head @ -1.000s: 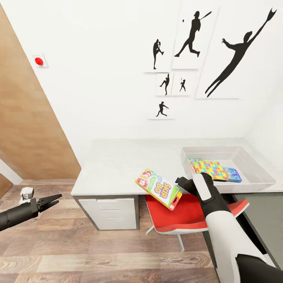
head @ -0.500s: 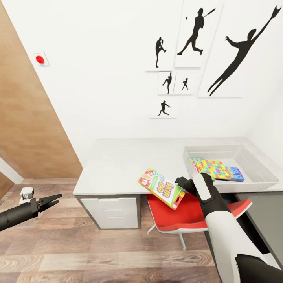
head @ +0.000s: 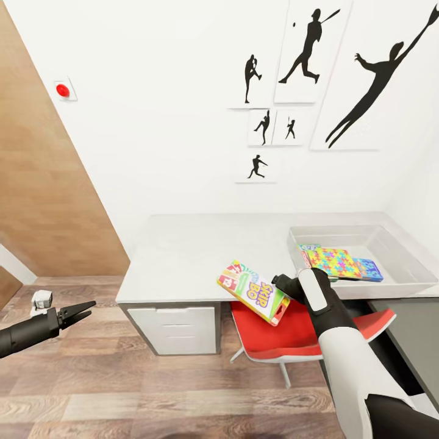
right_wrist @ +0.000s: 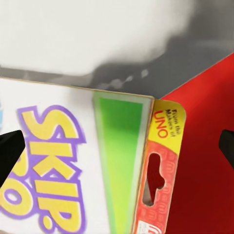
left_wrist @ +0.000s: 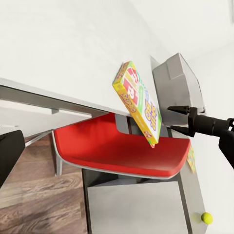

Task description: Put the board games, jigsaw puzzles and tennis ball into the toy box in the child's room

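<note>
My right gripper [head: 277, 297] is open and empty over the Skip-Bo board game [head: 251, 291], a red, yellow and green box lying on the table and sticking out over its front edge, above a red chair. The right wrist view has the box [right_wrist: 73, 161] close up beyond the open fingers. The toy box [head: 402, 253] stands at the right end of the table [head: 201, 250] and holds the bright jigsaw puzzles [head: 332, 261] and a small blue board game [head: 370, 268]. My left gripper [head: 85, 310] hangs open and empty low at the left, over the floor. A tennis ball [left_wrist: 207, 218] lies beside a grey cabinet.
A red chair [head: 292, 332] is tucked under the table beneath the Skip-Bo box. A white drawer unit [head: 174, 329] stands under the table's left end and a dark grey cabinet [head: 408, 329] at the right. A wooden panel [head: 49, 183] rises at the left.
The whole picture has slid slightly to the right, so the camera has moved. Both arms keep their poses and the Skip-Bo box stays on the table's front edge.
</note>
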Controlling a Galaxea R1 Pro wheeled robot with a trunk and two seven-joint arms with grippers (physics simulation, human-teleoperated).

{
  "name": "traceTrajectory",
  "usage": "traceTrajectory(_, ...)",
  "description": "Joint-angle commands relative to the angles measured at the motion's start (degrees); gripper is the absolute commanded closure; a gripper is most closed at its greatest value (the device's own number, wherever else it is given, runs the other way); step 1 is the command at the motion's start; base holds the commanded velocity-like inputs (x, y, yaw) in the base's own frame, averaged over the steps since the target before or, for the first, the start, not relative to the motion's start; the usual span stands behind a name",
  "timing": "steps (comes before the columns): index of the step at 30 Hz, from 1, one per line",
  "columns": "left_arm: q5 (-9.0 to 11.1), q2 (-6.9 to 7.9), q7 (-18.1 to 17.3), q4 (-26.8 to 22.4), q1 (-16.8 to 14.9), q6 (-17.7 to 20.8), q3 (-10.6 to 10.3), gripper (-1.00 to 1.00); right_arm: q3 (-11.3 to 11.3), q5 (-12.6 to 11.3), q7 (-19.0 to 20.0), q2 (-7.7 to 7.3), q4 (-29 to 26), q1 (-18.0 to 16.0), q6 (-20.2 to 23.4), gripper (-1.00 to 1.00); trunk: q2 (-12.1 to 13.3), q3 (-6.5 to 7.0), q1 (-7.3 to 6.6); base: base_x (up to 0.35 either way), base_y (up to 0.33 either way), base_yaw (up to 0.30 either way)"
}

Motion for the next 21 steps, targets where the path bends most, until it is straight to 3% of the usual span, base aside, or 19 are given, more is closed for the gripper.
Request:
traceTrajectory(1,0.0,0.01,-0.1,0.0,0.0,0.3,0.0,-1.0,-0.1,-0.6,-0.6,0.05,-0.1,-0.1,0.1,-1.0,-0.1,-0.12,0.03,0.002,0.043,0.0)
traceTrajectory(21,0.0,0.01,-0.1,0.0,0.0,0.3,0.0,-1.0,-0.1,-0.6,-0.5,0.13,0.7,-0.1,0.0,-1.0,-0.1,-1.17,0.03,0.0,0.05,0.0)
